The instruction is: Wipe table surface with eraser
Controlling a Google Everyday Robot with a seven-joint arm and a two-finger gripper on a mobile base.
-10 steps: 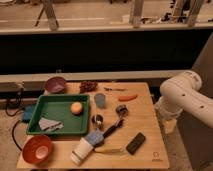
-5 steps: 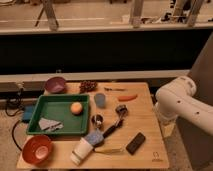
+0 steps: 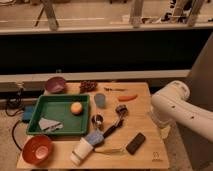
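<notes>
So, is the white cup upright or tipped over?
Tipped: the white cup lies on its side on the table surface. The gripper is unseen, beyond the arm at right.

Arm [image 3: 172, 102] bent at right; claw out of sight, spread wide.

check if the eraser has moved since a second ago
No. The eraser sits in the same spot on the table, right of the cup. Only the arm has shifted left toward the table edge; the gripper is out of view.
</notes>
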